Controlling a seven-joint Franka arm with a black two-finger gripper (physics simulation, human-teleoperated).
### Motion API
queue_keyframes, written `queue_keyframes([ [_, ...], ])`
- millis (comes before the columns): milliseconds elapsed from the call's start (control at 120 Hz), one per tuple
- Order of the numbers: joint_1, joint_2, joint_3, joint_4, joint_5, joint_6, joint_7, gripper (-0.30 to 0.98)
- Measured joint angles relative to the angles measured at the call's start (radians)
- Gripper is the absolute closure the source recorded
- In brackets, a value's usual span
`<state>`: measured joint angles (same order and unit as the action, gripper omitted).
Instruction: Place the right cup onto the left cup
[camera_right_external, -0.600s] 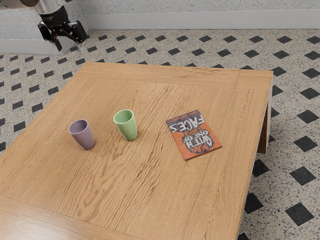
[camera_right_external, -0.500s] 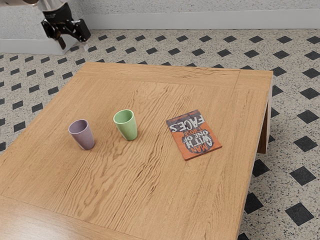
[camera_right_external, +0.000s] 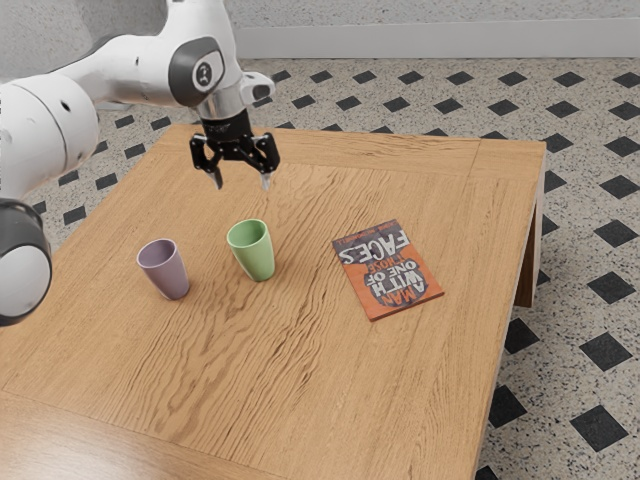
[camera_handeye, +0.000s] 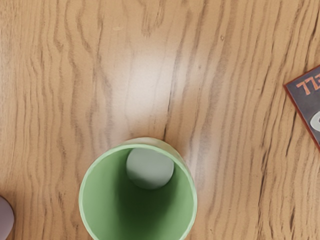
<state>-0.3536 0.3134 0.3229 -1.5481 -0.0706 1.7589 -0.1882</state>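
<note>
My gripper (camera_right_external: 240, 182) hangs open above the table in the exterior view, its two fingers spread with nothing between them. Below it stands the green cup (camera_right_external: 252, 251), upright and untouched. To the exterior view's left of that, the purple cup (camera_right_external: 164, 270) is upright too, a small gap apart from the green one. Looking down in the wrist view, I see into the green cup (camera_handeye: 140, 200), and a bit of the purple cup (camera_handeye: 5, 218) shows beside it at the picture's edge.
A book with an orange and dark cover (camera_right_external: 388, 269) lies flat on the wooden table (camera_right_external: 330, 400), towards the exterior view's right from the green cup. One corner of the book (camera_handeye: 309, 102) appears in the wrist view.
From beyond the table's far corner, my arm has swung toward the exterior view's right, bringing the gripper over the table near the green cup. Both cups and the book have stayed put.
</note>
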Motion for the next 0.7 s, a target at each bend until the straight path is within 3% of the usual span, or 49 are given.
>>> queue_keyframes([
  [283,-0.012,-0.006,-0.004,-0.192,-0.044,0.222,-0.157,0.02],
  [700,-0.032,0.011,-0.005,-0.274,-0.053,0.343,-0.286,0.07],
])
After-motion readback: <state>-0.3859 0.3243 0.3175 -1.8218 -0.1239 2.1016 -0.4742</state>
